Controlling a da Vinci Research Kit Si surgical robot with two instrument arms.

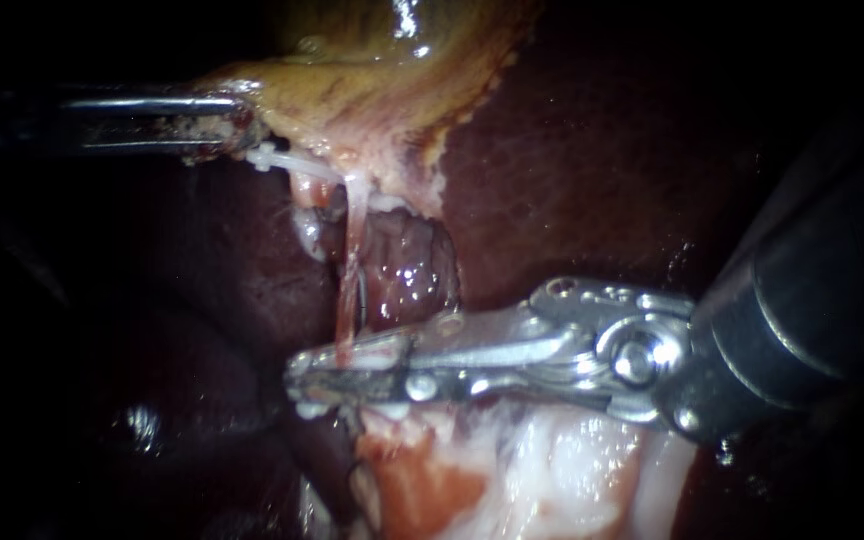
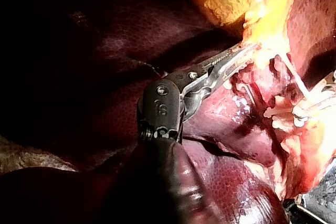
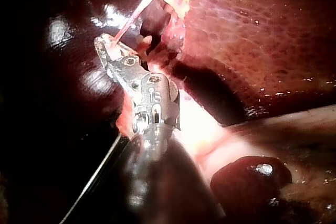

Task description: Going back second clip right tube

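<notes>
While my slender, dark-shafted left instrument (image 1: 242,125) reaches in level from the left, its jaws lie closed on the ragged lower edge of the yellow-green, glistening gallbladder (image 1: 372,90). The left wrist view shows the same hold, with the long ridged jaws of the left instrument (image 2: 247,51) buried at their tips in the yellow tissue.

From under that edge a thin pink tube (image 1: 352,250) runs straight down across the dark red liver (image 1: 602,150) to my shiny steel right instrument (image 1: 297,378), which comes in from the right. Its jaws stand narrowly parted, with a dark slit between them. The tube meets the upper jaw near the tip, and I cannot tell whether the lower jaw touches it. In the right wrist view the tube (image 3: 131,19) slants down into the tip of the right instrument (image 3: 105,45).

A small white piece (image 1: 264,158) with a knobbed end lies just beside the left instrument's tip; whether it is a clip I cannot tell. Pale tissue (image 1: 552,470), white and pink, lies below the right instrument.
</notes>
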